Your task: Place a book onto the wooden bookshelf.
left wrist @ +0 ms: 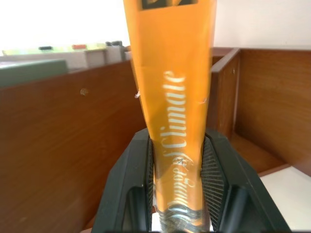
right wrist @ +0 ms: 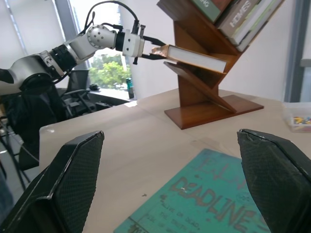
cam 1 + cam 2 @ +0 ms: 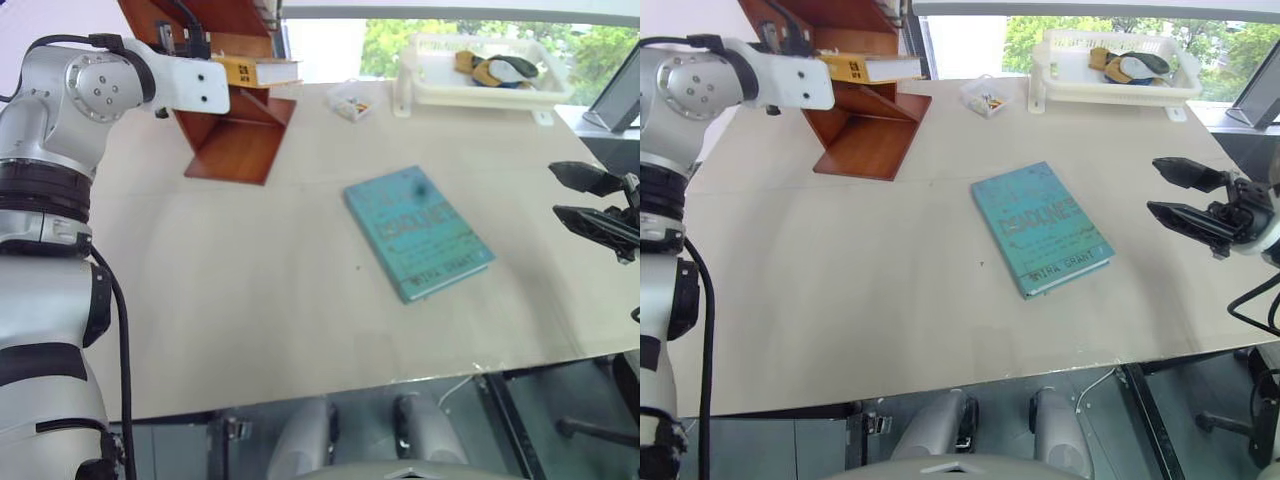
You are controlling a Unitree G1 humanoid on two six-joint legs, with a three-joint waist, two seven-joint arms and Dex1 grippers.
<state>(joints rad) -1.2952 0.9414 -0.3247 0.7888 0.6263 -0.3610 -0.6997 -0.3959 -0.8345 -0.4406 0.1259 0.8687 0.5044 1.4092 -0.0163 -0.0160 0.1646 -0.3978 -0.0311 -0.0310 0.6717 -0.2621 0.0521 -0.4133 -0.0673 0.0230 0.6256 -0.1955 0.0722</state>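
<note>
At the wooden bookshelf (image 3: pixel 865 125), left gripper (image 2: pixel 154 50) jaws were narrow on the book (image 1: pixel 175 97), w/ release & pull-back likely next; right gripper (image 3: pixel 1175 195) jaws wide, empty.

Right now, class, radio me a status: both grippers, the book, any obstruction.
Left gripper fingers around the book, resting on the wooden bookshelf. Right gripper open, empty. Teal book flat on table, nothing obstructing.

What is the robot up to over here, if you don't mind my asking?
It is shelving a book. The left gripper holds the orange book by its spine end, with the book lying on a slanted panel of the wooden bookshelf. The right gripper hangs open above the table, holding nothing. A teal book lies flat on the table.
</note>
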